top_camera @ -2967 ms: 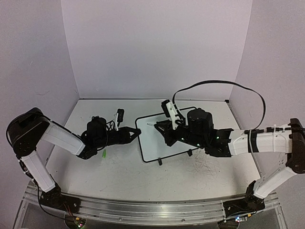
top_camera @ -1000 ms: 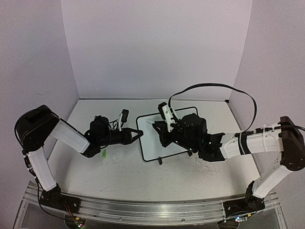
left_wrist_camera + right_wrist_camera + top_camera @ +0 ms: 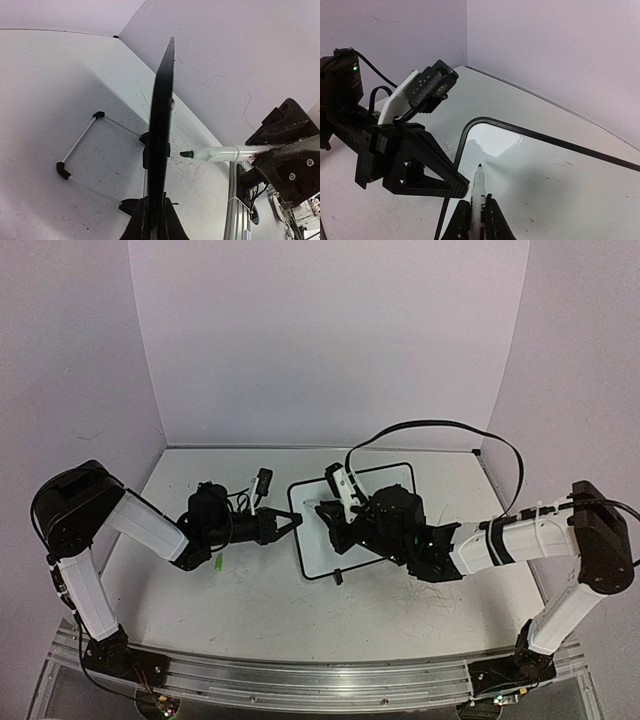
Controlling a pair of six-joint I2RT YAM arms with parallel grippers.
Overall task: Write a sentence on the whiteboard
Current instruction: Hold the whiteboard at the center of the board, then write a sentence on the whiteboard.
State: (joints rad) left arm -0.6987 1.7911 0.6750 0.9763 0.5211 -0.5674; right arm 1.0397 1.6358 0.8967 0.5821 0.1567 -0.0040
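The scuffed white tabletop (image 3: pixel 260 610) is walled at 9, 12 and 3 o'clock, and most of its bare room lies at 6 o'clock, between the whiteboard and the arm bases. The whiteboard (image 3: pixel 385 478) sits just to the 3 o'clock side of centre, propped on its small black stand feet (image 3: pixel 337 578). Every part of its face that shows is blank: no green stroke of the sentence can be made out in the top or right wrist view, so by my reading the writing has not begun and the whole sentence is left to do, though the right arm (image 3: pixel 510 538) hides the board's 4 o'clock part. The left arm (image 3: pixel 150 530) reaches in from 9 o'clock, the left jaws together on the board's 9 o'clock frame edge, steadying it. The right jaws are clamped on an uncapped green-tipped marker (image 3: pixel 220 152), whose tip is at the board's 10 o'clock corner, just inside the rounded black frame; whether it touches the face I cannot tell. From there the room for a line runs toward 3 o'clock across open white; the tight spots are the frame beside the tip and the left jaws just beyond it. A small green piece (image 3: pixel 217 562), probably the cap, lies on the tabletop at 7 o'clock of the left jaws, well apart from the board
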